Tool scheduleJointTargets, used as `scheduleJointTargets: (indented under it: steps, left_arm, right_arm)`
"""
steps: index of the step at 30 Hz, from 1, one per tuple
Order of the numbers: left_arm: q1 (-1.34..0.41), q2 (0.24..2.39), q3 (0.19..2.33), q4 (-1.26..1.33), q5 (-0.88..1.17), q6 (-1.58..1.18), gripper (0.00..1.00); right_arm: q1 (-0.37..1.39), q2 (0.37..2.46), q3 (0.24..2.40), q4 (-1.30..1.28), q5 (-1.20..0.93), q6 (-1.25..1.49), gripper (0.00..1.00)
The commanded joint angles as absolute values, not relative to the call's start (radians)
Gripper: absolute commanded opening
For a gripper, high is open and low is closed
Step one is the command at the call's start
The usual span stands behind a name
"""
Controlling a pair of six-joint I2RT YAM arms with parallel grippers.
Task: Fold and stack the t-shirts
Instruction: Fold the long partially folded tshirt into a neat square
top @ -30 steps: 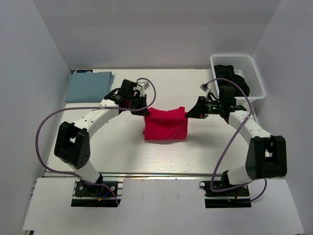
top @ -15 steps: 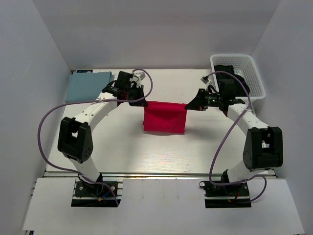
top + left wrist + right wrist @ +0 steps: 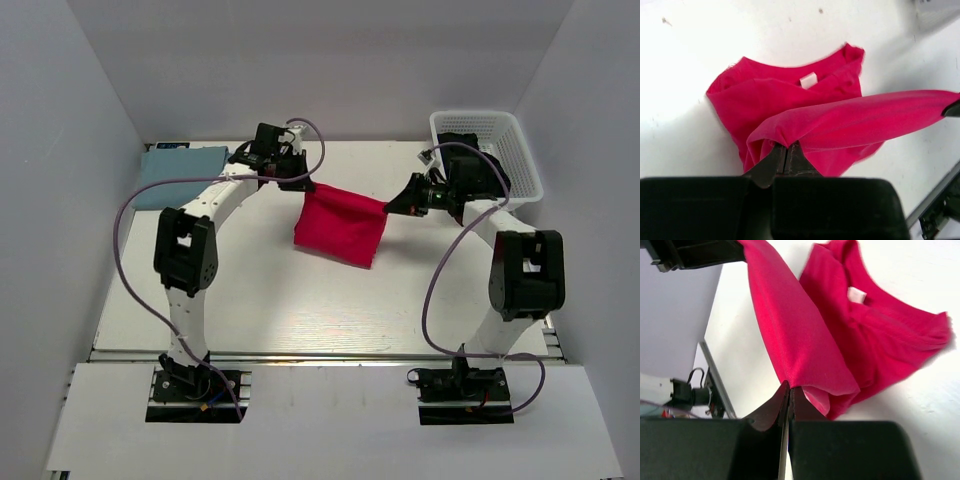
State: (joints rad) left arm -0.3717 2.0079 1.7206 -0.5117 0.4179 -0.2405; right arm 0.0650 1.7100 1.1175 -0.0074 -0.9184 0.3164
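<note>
The red t-shirt (image 3: 340, 225) hangs stretched between both grippers over the middle of the table, its lower part trailing on the surface. My left gripper (image 3: 299, 184) is shut on its left top corner, with cloth bunched at the tips (image 3: 786, 145). My right gripper (image 3: 393, 207) is shut on the right top corner, pinching the fold (image 3: 790, 386). The wrist views show the neck with a white label (image 3: 808, 80) lying on the table below. A pale blue-grey t-shirt (image 3: 180, 165) lies folded at the far left corner, partly behind the left arm.
A white lattice basket (image 3: 505, 145) with dark cloth in it stands at the far right, just behind the right arm. White walls close in the table on three sides. The arms' bases sit at the near edge.
Both grippers have carried the red t-shirt's top edge towards the back of the table, the left one more so. The edge now slopes down to the right and the cloth hangs tauter.
</note>
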Motion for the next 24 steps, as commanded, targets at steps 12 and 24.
scheduleJointTargets:
  steps: [12,24]
  left_arm:
    - [-0.351,2.295,2.019,-0.328,0.477,-0.196,1.00]
    - [-0.385,2.152,1.873,-0.337,0.463,-0.167,1.00]
  right_arm:
    - [-0.020,2.034,1.291,0.218,-0.819,0.457,0.90]
    - [0.043,1.849,1.266,0.002,-0.701,0.287,0.90]
